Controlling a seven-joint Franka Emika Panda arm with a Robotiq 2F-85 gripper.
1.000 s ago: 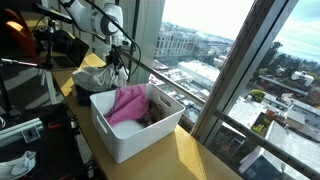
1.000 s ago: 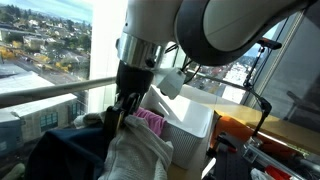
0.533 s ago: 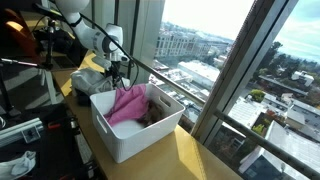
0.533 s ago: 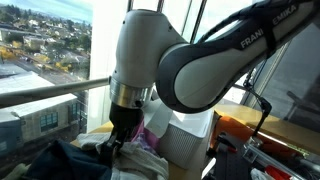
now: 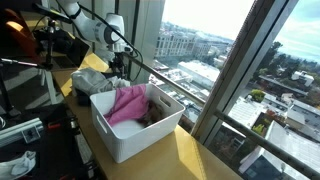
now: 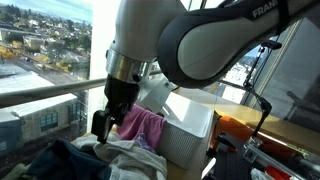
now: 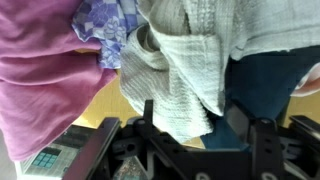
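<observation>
A white rectangular plastic bin [image 5: 125, 142] stands on the pale wooden desk [image 5: 196, 156], with its long side running along the window. A soft pink cloth [image 5: 125, 102] is heaped in the bin and hangs over its far rim. Under the cloth's near edge lies something darker (too small to make out).

Just beyond that rim is a loose pile of laundry on the desk, outside the bin. In the wrist view, a cream knitted cloth [image 7: 180, 70] hangs in the middle. A lilac patterned cloth [image 7: 105, 30] lies at its upper left and a dark blue cloth [image 7: 275, 85] at its right. The pink cloth fills the left of that view, and a bare strip of desk shows beneath it.

The gripper [image 6: 103, 125] hangs over this pile, beside the bin's end. The jaws stand wide apart and clamp nothing. The lower fold of the cream knitted cloth reaches down between them, though I cannot tell whether it touches either one. In an exterior view the same cream cloth [image 6: 135, 158] lies crumpled directly below the gripper, with the dark blue cloth to one side.

The desk sits against a tall glass window [image 5: 215, 45] with dark frames and a horizontal metal rail [image 6: 45, 92]. Daylight comes in, and city buildings lie far below.
</observation>
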